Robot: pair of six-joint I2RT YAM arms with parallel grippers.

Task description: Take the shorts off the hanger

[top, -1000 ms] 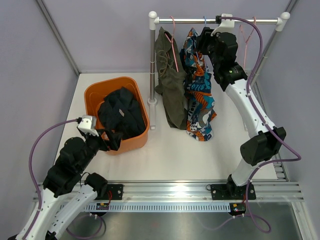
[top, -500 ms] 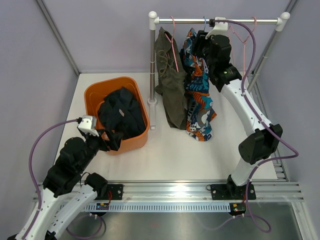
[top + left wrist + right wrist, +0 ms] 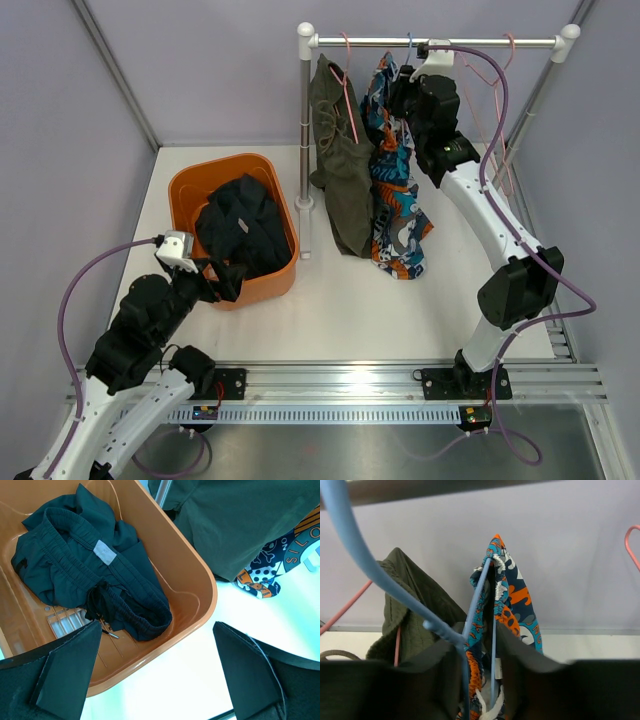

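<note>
The patterned blue-and-orange shorts [image 3: 400, 190] hang from a blue hanger [image 3: 385, 580] on the rail [image 3: 480, 42]. My right gripper [image 3: 402, 100] is up at the hanger just below the rail. In the right wrist view its jaws [image 3: 479, 635] have closed in on the shorts' waistband [image 3: 507, 600] and the hanger's two blue wires, one finger touching each side. Low at the left, my left gripper [image 3: 222, 278] stands open beside the orange basket, its jaws [image 3: 156, 630] holding nothing.
Olive shorts [image 3: 340, 170] hang on a pink hanger [image 3: 347, 70] just left of the patterned pair. A bare pink hanger [image 3: 490, 70] hangs at the rail's right end. The orange basket [image 3: 190, 180] holds dark shorts [image 3: 243, 225]. The rack's white post [image 3: 304, 140] stands beside the basket.
My right gripper has moved only slightly at the patterned shorts and its jaws have narrowed onto the waistband and hanger. The left arm has stayed still.
</note>
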